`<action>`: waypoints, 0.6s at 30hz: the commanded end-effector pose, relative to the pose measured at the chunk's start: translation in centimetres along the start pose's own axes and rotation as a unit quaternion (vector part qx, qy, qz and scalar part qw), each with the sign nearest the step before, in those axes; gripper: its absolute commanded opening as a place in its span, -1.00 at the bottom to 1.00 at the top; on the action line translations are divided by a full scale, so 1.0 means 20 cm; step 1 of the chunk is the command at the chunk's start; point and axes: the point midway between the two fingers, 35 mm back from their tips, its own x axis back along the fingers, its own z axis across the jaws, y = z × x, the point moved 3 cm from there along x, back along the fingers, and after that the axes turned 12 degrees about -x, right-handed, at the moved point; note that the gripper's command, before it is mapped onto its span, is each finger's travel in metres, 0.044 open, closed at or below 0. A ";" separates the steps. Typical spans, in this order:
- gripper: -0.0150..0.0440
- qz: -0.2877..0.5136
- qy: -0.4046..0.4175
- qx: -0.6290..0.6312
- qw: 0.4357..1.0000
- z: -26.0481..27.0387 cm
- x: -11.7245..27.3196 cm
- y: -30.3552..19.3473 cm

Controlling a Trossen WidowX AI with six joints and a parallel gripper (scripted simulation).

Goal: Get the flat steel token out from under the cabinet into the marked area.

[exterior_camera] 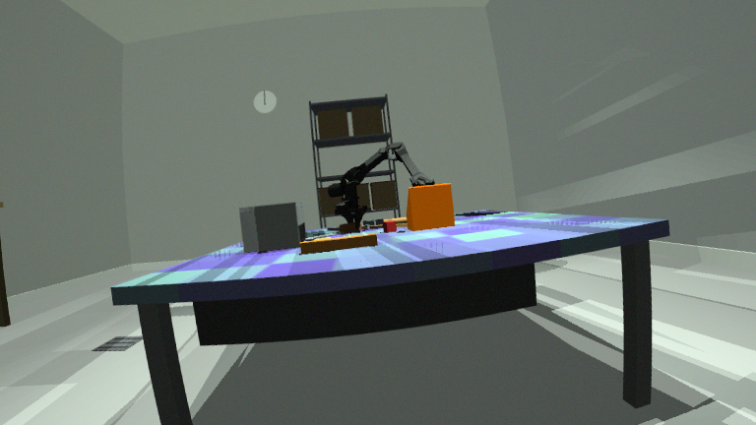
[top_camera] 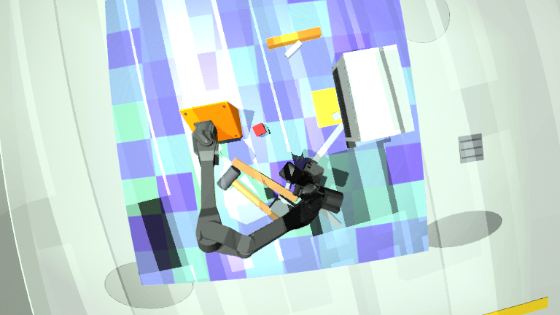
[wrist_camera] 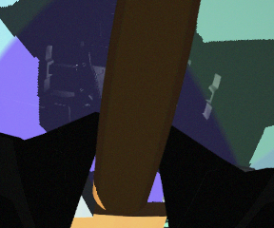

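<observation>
The gripper (exterior_camera: pixel 349 223) (wrist_camera: pixel 134 128) points down low over the table and is shut on a wooden bar (top_camera: pixel 266 181) (wrist_camera: pixel 146 95). A thin grey strip (top_camera: pixel 331 217) shows on the bar's line beyond the wrist; the join is hidden. The white cabinet (top_camera: pixel 373 95) (exterior_camera: pixel 273 227) stands with its dark vent slots facing the yellow marked area (top_camera: pixel 321 103). A small pale square (top_camera: pixel 336 116), possibly the token, is on the yellow area's cabinet side. A pale strip (top_camera: pixel 329 143) runs from near the gripper towards the cabinet's front corner.
A hammer (top_camera: pixel 229 177) lies beside the wooden bar. A red cube (top_camera: pixel 259 129) (exterior_camera: pixel 389 225) is near the orange block (top_camera: pixel 214 119) (exterior_camera: pixel 430 207) under the arm's base. An orange bar (top_camera: pixel 294 38) (exterior_camera: pixel 339 244) and a small white block (top_camera: pixel 293 49) lie farther off.
</observation>
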 end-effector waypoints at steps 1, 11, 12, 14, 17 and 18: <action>-0.49 0.000 -0.001 0.000 1.000 0.01 0.00 0.04; -0.49 0.000 -0.001 -0.001 1.000 0.03 0.00 0.12; -0.49 0.000 -0.001 -0.001 1.000 0.03 0.00 0.13; -0.49 0.000 -0.001 -0.001 1.000 0.03 0.00 0.15; -0.49 0.000 -0.001 -0.001 1.000 0.04 0.00 0.17; -0.49 0.000 -0.001 -0.001 1.000 0.04 0.00 0.18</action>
